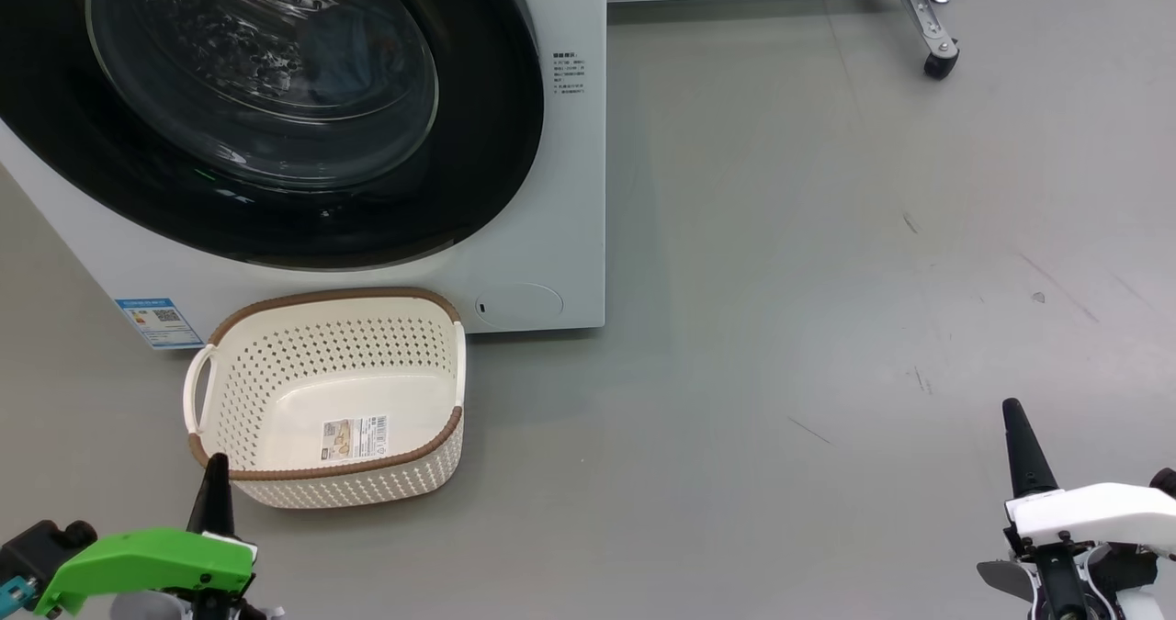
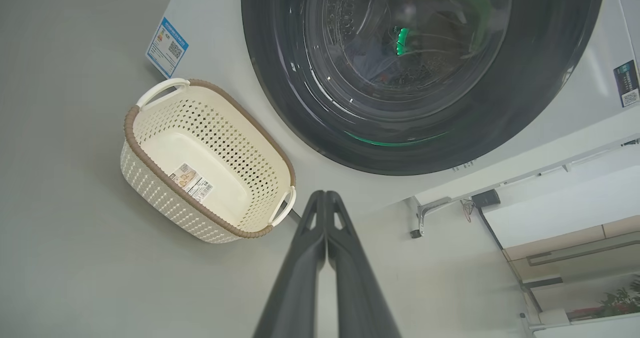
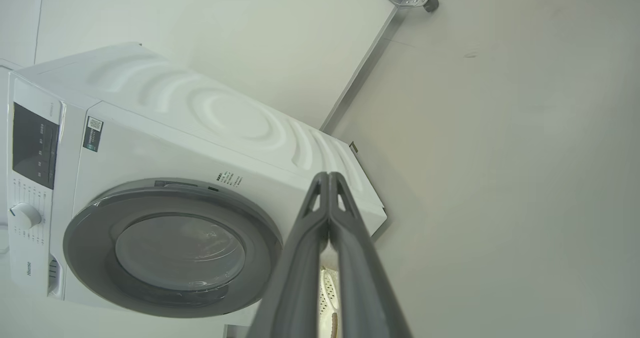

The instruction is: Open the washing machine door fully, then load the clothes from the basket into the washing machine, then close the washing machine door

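While both arms sit low in my head view, the washing machine (image 1: 574, 188) takes up the upper left, a big white box standing on the grey floor (image 1: 827, 280). Its door (image 1: 496, 124), a wide glossy black ring around a bulging glass window (image 1: 266, 69), lies shut flat against the front. Behind the glass I see the dimpled drum and a dim bluish shape (image 1: 333, 62) that I cannot make out for certain.

The basket (image 1: 331, 296) stands upright on the floor right in front of the machine, below the door and close against the front panel; I cannot tell whether they touch. Its pale base shows a sticker (image 1: 355, 438).

My left gripper (image 1: 218, 462), under a green housing, has its two dark fingers pressed together with nothing between them, the tip showing at the basket's near left corner. My right gripper (image 1: 1012, 409), under a white housing, is well apart to the right over bare floor, fingers likewise together and holding nothing.

A small blue label (image 1: 158, 322) sits at the machine's lower corner, just beside the basket's handle.
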{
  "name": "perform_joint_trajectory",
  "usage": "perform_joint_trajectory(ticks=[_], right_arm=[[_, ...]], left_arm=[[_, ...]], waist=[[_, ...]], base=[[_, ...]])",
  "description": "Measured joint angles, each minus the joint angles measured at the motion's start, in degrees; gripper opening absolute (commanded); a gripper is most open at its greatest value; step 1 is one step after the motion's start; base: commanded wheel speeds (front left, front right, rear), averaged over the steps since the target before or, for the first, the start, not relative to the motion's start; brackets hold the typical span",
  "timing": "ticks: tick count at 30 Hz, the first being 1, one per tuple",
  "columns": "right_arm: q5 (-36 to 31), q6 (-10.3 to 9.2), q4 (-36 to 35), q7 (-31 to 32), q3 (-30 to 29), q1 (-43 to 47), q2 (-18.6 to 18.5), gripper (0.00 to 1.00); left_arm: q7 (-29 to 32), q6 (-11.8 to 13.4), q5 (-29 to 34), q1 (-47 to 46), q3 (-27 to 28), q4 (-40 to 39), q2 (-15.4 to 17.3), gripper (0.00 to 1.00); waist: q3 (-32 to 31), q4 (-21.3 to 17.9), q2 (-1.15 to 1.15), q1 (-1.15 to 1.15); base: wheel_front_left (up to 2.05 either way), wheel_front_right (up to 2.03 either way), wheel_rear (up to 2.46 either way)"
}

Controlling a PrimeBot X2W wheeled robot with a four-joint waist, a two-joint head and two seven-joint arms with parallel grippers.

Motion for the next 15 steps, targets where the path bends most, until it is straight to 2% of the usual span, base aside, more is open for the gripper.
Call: perform_joint_trajectory(ticks=[15], right_arm=[[12.1,0.51,0.1,3.0,-1.9,-1.2,0.6,0.00]], left_arm=[[2.5,0.0,-13.0,-1.2,-0.2,-0.5,0.0,0.00]], waist=[[0.0,-0.4,0.00,0.00]], base=[[0.00,0.00,0.00]])
